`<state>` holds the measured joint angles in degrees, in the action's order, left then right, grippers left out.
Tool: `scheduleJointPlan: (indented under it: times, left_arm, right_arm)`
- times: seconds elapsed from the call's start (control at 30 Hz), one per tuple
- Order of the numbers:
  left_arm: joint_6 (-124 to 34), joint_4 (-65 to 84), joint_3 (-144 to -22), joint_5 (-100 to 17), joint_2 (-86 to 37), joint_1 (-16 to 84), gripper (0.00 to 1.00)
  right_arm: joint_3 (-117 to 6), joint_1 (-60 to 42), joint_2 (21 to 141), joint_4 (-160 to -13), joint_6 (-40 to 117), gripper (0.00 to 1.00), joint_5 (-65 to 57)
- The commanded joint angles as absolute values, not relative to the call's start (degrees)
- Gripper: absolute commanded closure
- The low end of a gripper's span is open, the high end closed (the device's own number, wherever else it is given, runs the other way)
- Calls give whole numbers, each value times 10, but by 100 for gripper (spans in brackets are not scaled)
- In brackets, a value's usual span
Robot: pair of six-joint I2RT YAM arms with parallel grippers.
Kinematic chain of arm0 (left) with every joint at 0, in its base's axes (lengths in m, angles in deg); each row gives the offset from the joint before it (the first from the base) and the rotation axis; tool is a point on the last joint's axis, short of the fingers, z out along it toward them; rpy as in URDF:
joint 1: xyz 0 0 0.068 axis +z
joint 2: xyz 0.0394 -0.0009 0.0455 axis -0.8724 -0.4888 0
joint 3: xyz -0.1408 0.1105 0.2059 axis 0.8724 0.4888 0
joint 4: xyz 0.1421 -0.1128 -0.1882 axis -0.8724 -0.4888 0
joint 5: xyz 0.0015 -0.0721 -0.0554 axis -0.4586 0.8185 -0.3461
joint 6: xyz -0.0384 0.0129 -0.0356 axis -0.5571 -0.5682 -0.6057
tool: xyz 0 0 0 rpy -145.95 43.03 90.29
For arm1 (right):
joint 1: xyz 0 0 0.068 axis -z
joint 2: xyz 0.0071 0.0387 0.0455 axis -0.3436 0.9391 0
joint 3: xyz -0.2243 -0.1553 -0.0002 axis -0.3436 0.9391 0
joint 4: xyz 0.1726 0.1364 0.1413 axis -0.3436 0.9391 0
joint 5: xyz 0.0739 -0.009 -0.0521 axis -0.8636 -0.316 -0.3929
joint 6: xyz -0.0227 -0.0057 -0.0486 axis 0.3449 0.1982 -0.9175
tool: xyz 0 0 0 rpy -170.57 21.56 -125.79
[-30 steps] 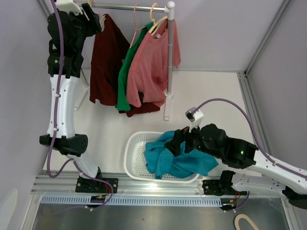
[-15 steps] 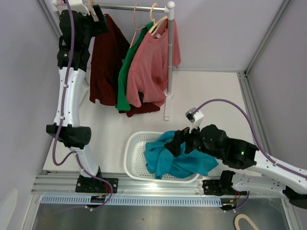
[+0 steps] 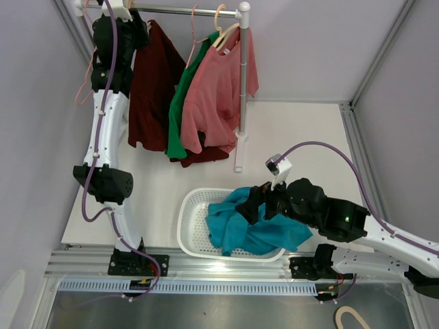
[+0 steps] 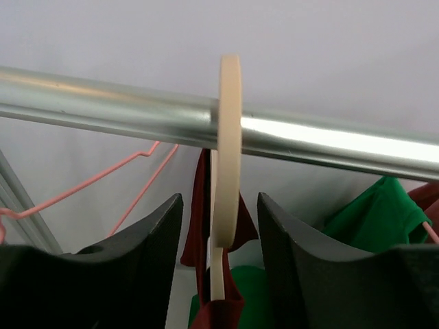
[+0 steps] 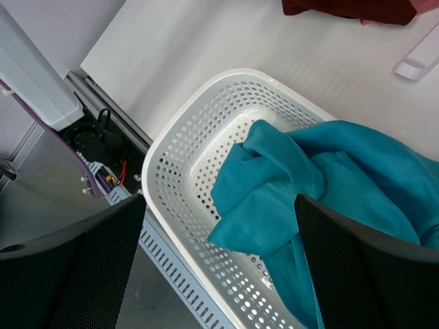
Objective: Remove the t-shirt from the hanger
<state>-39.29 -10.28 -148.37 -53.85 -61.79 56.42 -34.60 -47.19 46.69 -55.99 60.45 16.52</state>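
A dark red t-shirt (image 3: pixel 154 89) hangs on a cream hanger from the metal rail (image 3: pixel 185 10) at the back left. In the left wrist view the hanger's hook (image 4: pixel 230 137) sits over the rail (image 4: pixel 103 99), with the red shirt's collar (image 4: pixel 202 226) below it. My left gripper (image 4: pixel 219 205) is open, one jaw on each side of the hook, not touching it; it also shows in the top view (image 3: pixel 135 26). My right gripper (image 5: pixel 219 199) is open and empty above a teal t-shirt (image 5: pixel 322 185) lying in a white basket (image 5: pixel 185 137).
A green shirt (image 3: pixel 180 103) and a salmon shirt (image 3: pixel 216 96) hang on the same rail, right of the red one. A white rack post (image 3: pixel 241 82) stands beside them. A pink wire hanger (image 4: pixel 103 181) hangs left of my left gripper. The basket (image 3: pixel 195 219) sits near the front edge.
My left arm has swung right and down along the rail, bringing its jaws around the cream hanger's hook. The right arm and the teal shirt have not moved.
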Motion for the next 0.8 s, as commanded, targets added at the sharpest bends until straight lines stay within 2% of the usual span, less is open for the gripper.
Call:
scheduleJointPlan:
  times: [0.0,0.33,0.43,0.57,0.77]
  left_arm:
    - [-390,-51,-1501,-520,-618,578,49]
    - [-418,-20,-1499,-451,-647,592,53]
    - [-423,-14,-1502,-429,-656,597,70]
    - [-427,-14,-1502,-419,-660,597,99]
    - [-425,-24,-1501,-408,-646,597,99]
  right_arm:
    - [-359,-476,462,-573,611,5,177]
    - [-361,-476,464,-568,616,5,181]
    - [-359,-476,463,-568,620,5,184]
    - [-356,-475,464,-571,620,5,185]
    - [-358,-476,470,-576,617,5,183]
